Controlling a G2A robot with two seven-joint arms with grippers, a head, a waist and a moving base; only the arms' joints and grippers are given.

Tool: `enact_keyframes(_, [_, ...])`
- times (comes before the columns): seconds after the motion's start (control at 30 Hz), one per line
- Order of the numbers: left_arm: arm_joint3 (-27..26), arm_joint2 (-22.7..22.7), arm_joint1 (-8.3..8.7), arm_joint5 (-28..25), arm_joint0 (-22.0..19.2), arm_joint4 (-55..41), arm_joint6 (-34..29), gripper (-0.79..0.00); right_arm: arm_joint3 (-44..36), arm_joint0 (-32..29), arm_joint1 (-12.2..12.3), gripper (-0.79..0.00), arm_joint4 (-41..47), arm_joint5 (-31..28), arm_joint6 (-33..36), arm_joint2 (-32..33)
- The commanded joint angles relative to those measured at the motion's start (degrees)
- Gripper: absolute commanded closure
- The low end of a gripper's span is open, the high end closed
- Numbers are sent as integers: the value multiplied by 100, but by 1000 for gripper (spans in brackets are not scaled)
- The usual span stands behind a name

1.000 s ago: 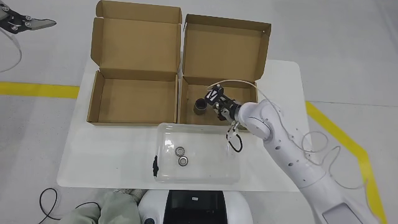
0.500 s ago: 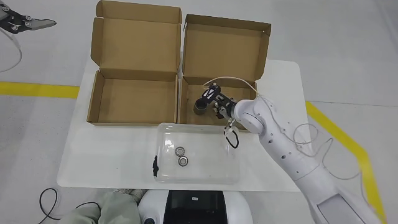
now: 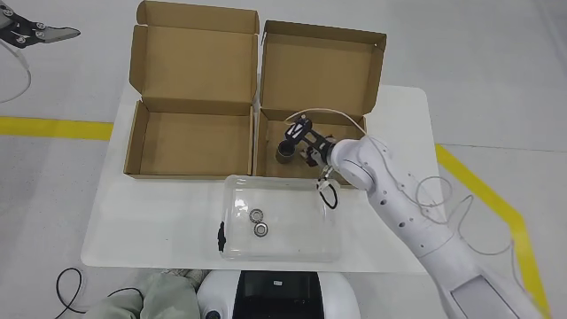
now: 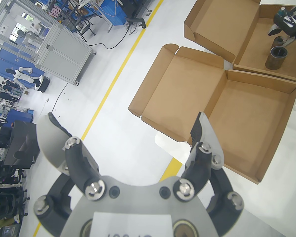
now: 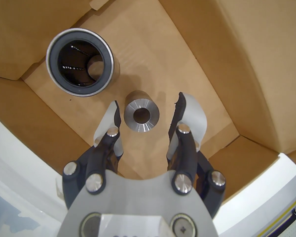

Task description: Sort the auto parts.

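My right gripper (image 5: 148, 104) stands open inside the right cardboard box (image 3: 351, 147), and it is also in the top view (image 3: 301, 142). Between its fingers, clear of both pads, a small steel sleeve (image 5: 141, 116) stands upright on the box floor. Just beside it stands a larger dark cylinder (image 5: 79, 61) with a hollow bore, also in the top view (image 3: 285, 151). My left gripper (image 4: 124, 119) is open and holds nothing, off the table's left side above the floor (image 3: 40, 32). The left cardboard box (image 3: 190, 142) holds nothing.
A clear plastic tray (image 3: 292, 244) at the table's front edge holds two ring bearings (image 3: 260, 221), with a small black part (image 3: 221, 236) at its left wall. Both box lids stand open at the back. The white table (image 3: 399, 115) has bare room on the right.
My right gripper has shifted a little to the left and farther into the right box, closer to the large cylinder. The left arm has not moved.
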Motion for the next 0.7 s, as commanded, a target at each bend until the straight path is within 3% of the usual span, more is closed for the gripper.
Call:
enact_keyframes(0.0, [0,0,0,0,0,0,0,-785,-184,-68,26,-413,-90,1,43,57])
enact_keyframes(0.3, [0,0,0,0,0,0,0,-785,-1555,-597,194,-416,-516,-221,154,413])
enact_keyframes(0.47, [0,0,0,0,0,0,0,-785,-2479,-1080,267,-434,-615,-430,-235,495])
enact_keyframes(0.67, [0,0,0,0,0,0,0,-785,-2959,-1478,323,-499,-675,-940,-756,395])
